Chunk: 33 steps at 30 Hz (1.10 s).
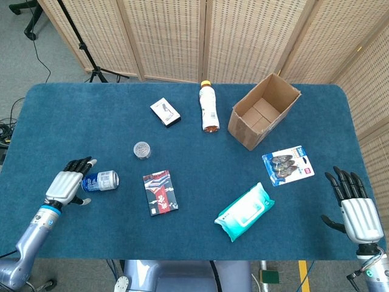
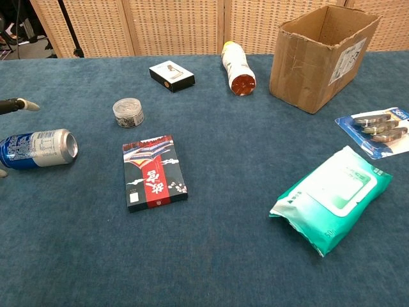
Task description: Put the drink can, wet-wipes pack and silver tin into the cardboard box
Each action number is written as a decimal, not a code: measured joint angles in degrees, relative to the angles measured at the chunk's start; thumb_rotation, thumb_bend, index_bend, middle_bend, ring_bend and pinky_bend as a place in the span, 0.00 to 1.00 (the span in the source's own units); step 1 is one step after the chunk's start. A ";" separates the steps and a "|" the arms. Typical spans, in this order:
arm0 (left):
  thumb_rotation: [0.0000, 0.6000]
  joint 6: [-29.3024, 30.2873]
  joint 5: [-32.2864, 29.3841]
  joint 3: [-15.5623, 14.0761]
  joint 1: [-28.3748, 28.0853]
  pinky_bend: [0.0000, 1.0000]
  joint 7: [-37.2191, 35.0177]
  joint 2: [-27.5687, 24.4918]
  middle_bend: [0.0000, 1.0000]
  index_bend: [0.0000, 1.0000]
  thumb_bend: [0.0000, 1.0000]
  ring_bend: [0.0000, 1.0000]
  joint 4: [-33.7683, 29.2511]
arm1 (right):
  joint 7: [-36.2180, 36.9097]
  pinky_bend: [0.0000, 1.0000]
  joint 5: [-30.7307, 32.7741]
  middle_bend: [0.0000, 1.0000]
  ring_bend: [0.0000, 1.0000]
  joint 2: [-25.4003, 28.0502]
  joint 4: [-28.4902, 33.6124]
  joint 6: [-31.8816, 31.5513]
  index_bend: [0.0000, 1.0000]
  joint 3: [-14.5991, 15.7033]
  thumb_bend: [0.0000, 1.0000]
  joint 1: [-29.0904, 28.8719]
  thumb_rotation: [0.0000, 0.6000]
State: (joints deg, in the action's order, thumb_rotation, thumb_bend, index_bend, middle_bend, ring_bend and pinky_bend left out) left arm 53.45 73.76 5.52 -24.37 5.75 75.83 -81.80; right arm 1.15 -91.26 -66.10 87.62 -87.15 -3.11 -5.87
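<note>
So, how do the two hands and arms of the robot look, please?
Both the left hand and the right hand have a silver-grey ribbed back and black fingers. Some fingertips on the left are pale. The left forearm is grey-blue with a blue ring at the wrist. The right wrist shows a small green light.

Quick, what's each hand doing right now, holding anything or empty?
Left hand: open, fingers apart beside the blue drink can lying on its side, not gripping it.
Right hand: open, fingers spread, holding nothing.

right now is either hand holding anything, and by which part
Nothing is held. The left hand is open beside the blue drink can; the right hand is open at the table's edge.
</note>
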 measured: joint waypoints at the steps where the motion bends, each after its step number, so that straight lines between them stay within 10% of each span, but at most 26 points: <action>1: 1.00 -0.39 -0.79 0.07 -0.28 0.25 0.74 0.25 0.12 0.13 0.00 0.11 0.03 | -0.09 0.00 0.07 0.00 0.00 -0.02 -0.02 0.04 0.00 -0.01 0.00 -0.01 1.00; 12: 1.00 1.89 -2.86 0.71 -2.21 0.47 5.18 5.36 0.43 0.57 0.18 0.38 2.47 | -0.19 0.00 0.40 0.00 0.00 -0.07 0.00 -0.03 0.00 -0.14 0.00 -0.01 1.00; 33: 1.00 7.51 4.02 6.53 -8.42 0.49 4.94 2.05 0.45 0.60 0.16 0.40 -10.89 | 1.48 0.00 0.25 0.00 0.00 0.73 0.44 -0.65 0.00 -0.21 0.00 0.15 1.00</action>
State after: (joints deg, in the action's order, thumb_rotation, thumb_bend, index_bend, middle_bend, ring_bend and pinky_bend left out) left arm 60.96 77.78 12.05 -32.79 10.69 77.87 -92.68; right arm 2.64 -91.01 -65.36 88.05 -87.80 -3.32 -5.72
